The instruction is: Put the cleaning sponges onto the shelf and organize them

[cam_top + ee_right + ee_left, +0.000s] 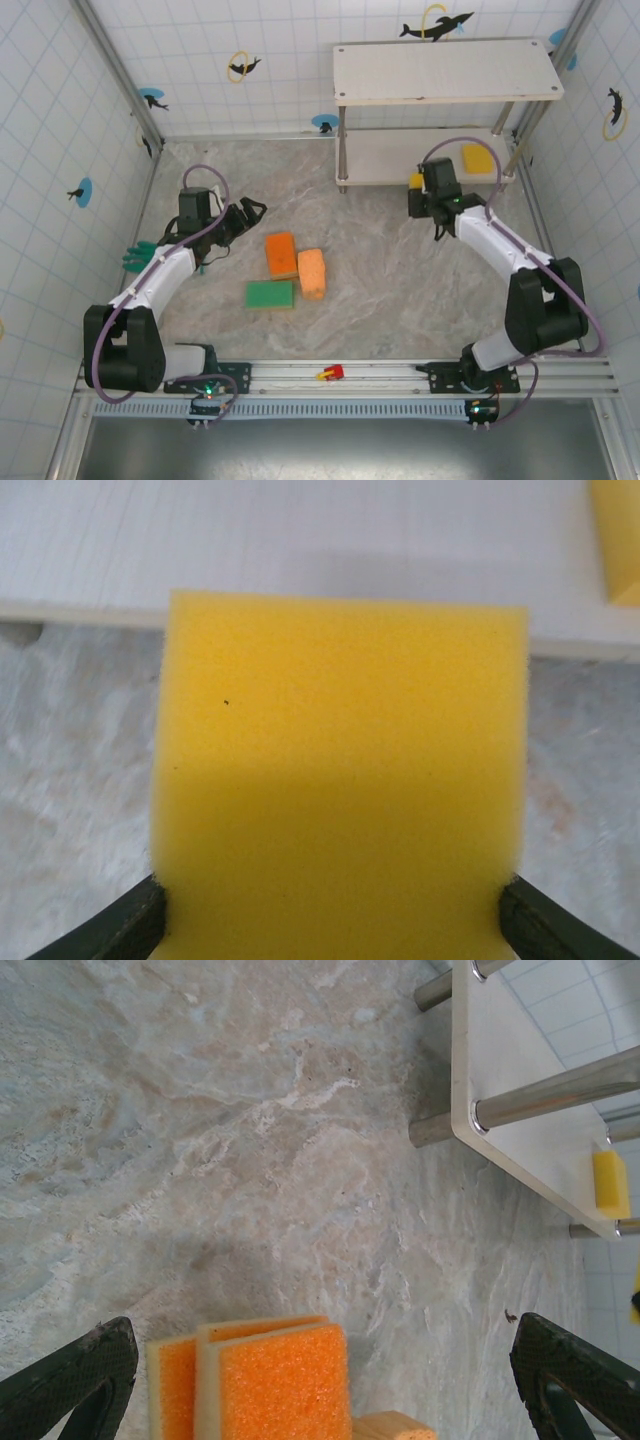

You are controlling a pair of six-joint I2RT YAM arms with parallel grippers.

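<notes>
The off-white two-tier shelf (445, 72) is standing far right; a yellow rectangular sponge (479, 159) is lying on its lower board (400, 160). Nearer and left, four flat orange and green foam sponges (288, 270) are lying together.

The marbled table (400, 300) carries two stacked orange sponges (281, 254), a pale orange sponge (312, 273) and a green sponge (270, 294) close together at frame centre, a green glove (138, 257) at the left edge, and at upper right the shelf (445, 70), whose lower board holds a yellow sponge (479, 158).

Top camera high, looking down at whole table (400, 290), wrist cameras low and close, all sharing the shelf (445, 70)
</notes>
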